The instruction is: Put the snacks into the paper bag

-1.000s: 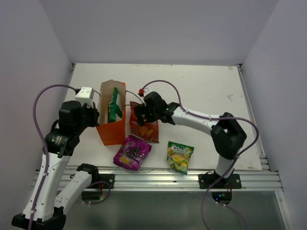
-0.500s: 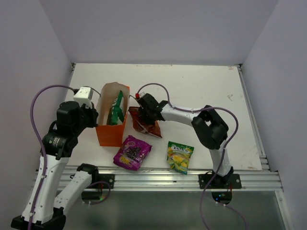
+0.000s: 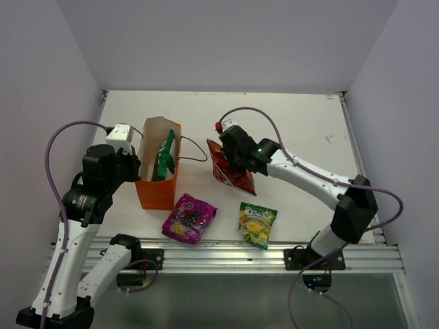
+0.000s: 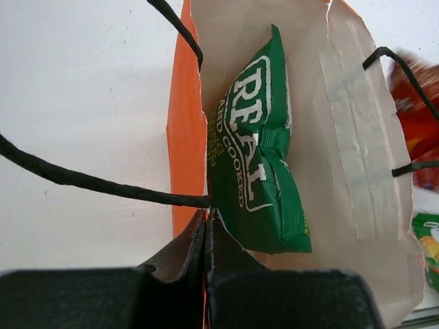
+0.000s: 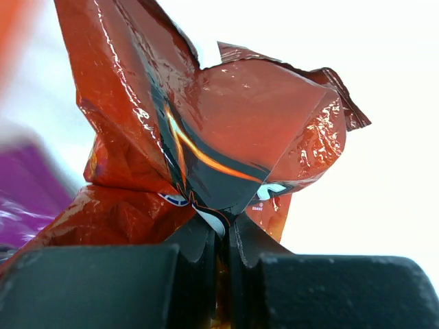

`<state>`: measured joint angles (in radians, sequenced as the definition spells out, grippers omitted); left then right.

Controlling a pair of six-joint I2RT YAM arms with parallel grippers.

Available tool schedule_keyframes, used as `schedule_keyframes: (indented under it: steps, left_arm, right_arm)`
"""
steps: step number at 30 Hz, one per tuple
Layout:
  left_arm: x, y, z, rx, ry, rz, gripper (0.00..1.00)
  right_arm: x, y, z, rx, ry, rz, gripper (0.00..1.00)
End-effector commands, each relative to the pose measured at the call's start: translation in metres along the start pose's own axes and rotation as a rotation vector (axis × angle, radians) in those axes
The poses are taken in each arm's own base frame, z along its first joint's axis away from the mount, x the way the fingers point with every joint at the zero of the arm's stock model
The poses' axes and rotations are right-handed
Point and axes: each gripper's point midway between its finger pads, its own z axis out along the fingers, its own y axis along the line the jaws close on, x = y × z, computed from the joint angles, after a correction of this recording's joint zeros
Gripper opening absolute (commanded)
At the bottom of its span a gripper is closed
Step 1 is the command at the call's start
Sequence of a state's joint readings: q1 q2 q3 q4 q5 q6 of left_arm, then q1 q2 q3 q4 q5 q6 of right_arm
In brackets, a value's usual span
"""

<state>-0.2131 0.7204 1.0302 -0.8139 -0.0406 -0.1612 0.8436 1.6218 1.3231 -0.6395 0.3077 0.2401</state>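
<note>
Pale walls [image 3: 226,41] box in the white table [image 3: 288,130] where I work. My left gripper [image 4: 207,233] is clamped on the near rim of the upright orange paper bag [image 3: 159,195], with the green-and-white chip bag [image 4: 257,178] standing inside. My right gripper [image 5: 223,240] is pinched tight on a crumpled fold of the red Doritos bag [image 3: 233,175], just right of the paper bag; whether its lower edge clears the table I cannot tell. The purple packet [image 3: 188,218] and yellow-green packet [image 3: 257,224] lie near the front edge. The slick foil could slide out of so small a pinch, or snag a cord handle [image 4: 418,166] and tip the paper bag.
</note>
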Motion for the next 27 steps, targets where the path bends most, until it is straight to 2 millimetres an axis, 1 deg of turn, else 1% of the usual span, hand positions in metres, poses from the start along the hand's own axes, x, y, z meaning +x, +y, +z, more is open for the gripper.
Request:
schedule_keyframes:
  steps: [1, 2, 3, 5, 6, 7, 8, 9, 10, 11, 12, 13, 14, 15, 16, 17, 18, 20, 21, 22, 23, 24, 25, 26, 27]
  left_arm:
    - [-0.008, 0.005, 0.008, -0.036, -0.053, -0.006, 0.00]
    - [-0.005, 0.009, 0.011, -0.059, -0.046, -0.014, 0.00]
    - [-0.004, 0.011, 0.011, -0.075, -0.043, -0.025, 0.00]
    - [-0.004, 0.019, 0.011, -0.120, -0.047, -0.036, 0.00]
    - [-0.003, 0.021, 0.011, -0.133, -0.046, -0.043, 0.00]
    - [-0.004, 0.024, 0.010, -0.149, -0.053, -0.045, 0.00]
    - [-0.005, 0.025, 0.010, -0.156, -0.057, -0.047, 0.00]
    - [-0.004, 0.026, 0.010, -0.162, -0.057, -0.053, 0.00]
    - [-0.005, 0.027, 0.009, -0.171, -0.062, -0.058, 0.00]
    - [-0.005, 0.028, 0.010, -0.175, -0.061, -0.062, 0.00]
    - [-0.006, 0.029, 0.009, -0.183, -0.063, -0.072, 0.00]
    - [-0.006, 0.030, 0.008, -0.188, -0.067, -0.075, 0.00]
    - [-0.007, 0.030, 0.008, -0.192, -0.070, -0.081, 0.00]
    - [-0.007, 0.030, 0.008, -0.194, -0.072, -0.085, 0.00]
    - [-0.007, 0.031, 0.007, -0.196, -0.076, -0.087, 0.00]
    - [-0.007, 0.031, 0.007, -0.196, -0.075, -0.090, 0.00]
    - [-0.007, 0.031, 0.006, -0.197, -0.077, -0.094, 0.00]
    - [-0.007, 0.031, 0.006, -0.196, -0.077, -0.097, 0.00]
    - [-0.007, 0.031, 0.006, -0.195, -0.078, -0.100, 0.00]
    - [-0.007, 0.030, 0.006, -0.192, -0.078, -0.101, 0.00]
    - [-0.008, 0.030, 0.006, -0.192, -0.081, -0.103, 0.00]
    - [-0.008, 0.029, 0.005, -0.190, -0.083, -0.107, 0.00]
    - [-0.008, 0.029, 0.005, -0.190, -0.083, -0.108, 0.00]
    - [-0.008, 0.029, 0.005, -0.190, -0.083, -0.108, 0.00]
    - [-0.008, 0.029, 0.005, -0.190, -0.083, -0.108, 0.00]
  right_arm:
    - [-0.085, -0.045, -0.100, 0.114, -0.258, 0.029, 0.00]
    - [-0.097, -0.048, -0.112, 0.119, -0.288, 0.032, 0.00]
    - [-0.123, -0.048, -0.135, 0.096, -0.363, 0.059, 0.00]
    - [-0.148, -0.041, -0.150, 0.045, -0.434, 0.093, 0.00]
    - [-0.172, -0.027, -0.166, -0.042, -0.514, 0.131, 0.00]
    - [-0.183, -0.019, -0.169, -0.087, -0.548, 0.151, 0.00]
    - [-0.204, -0.008, -0.178, -0.153, -0.624, 0.182, 0.00]
    - [-0.215, 0.009, -0.184, -0.252, -0.653, 0.213, 0.00]
    - [-0.224, 0.019, -0.188, -0.312, -0.676, 0.232, 0.00]
    - [-0.232, 0.033, -0.181, -0.369, -0.678, 0.250, 0.00]
    - [-0.249, 0.045, -0.190, -0.450, -0.729, 0.310, 0.00]
    - [-0.254, 0.062, -0.193, -0.541, -0.728, 0.312, 0.00]
    - [-0.264, 0.076, -0.190, -0.586, -0.752, 0.329, 0.00]
    - [-0.270, 0.087, -0.197, -0.636, -0.763, 0.342, 0.00]
    - [-0.274, 0.096, -0.199, -0.657, -0.771, 0.336, 0.00]
    - [-0.276, 0.110, -0.207, -0.694, -0.782, 0.322, 0.00]
    - [-0.282, 0.121, -0.205, -0.716, -0.785, 0.323, 0.00]
    - [-0.286, 0.142, -0.211, -0.782, -0.786, 0.317, 0.00]
    - [-0.292, 0.149, -0.212, -0.796, -0.794, 0.314, 0.00]
    - [-0.293, 0.156, -0.210, -0.807, -0.791, 0.308, 0.00]
    - [-0.293, 0.166, -0.214, -0.830, -0.791, 0.299, 0.00]
    - [-0.300, 0.170, -0.228, -0.851, -0.819, 0.298, 0.00]
    - [-0.301, 0.179, -0.220, -0.856, -0.808, 0.294, 0.00]
    - [-0.301, 0.187, -0.224, -0.874, -0.807, 0.290, 0.00]
    - [-0.305, 0.191, -0.232, -0.899, -0.815, 0.293, 0.00]
